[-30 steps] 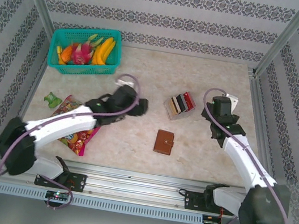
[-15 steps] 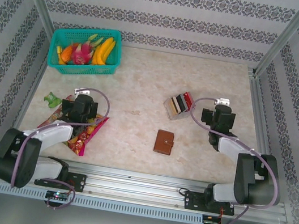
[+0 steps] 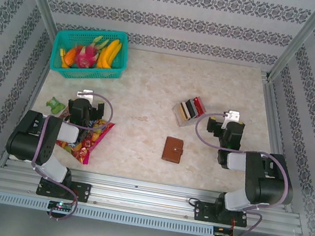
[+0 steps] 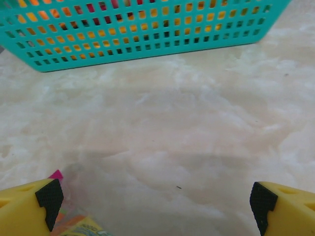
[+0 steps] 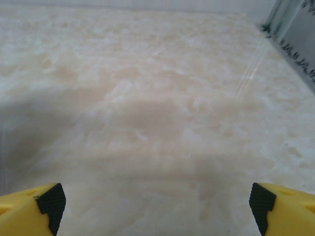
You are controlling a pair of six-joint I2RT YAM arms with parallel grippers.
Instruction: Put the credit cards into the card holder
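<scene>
Card holder flat, long axis near-far

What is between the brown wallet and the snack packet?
Nothing. In the top view, just bare table lies between the wallet and the snack packet.

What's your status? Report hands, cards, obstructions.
Left hand open, empty, by snack packet. Right hand open, empty, right of stand. Credit cards upright in stand; card holder shut on table.
</scene>
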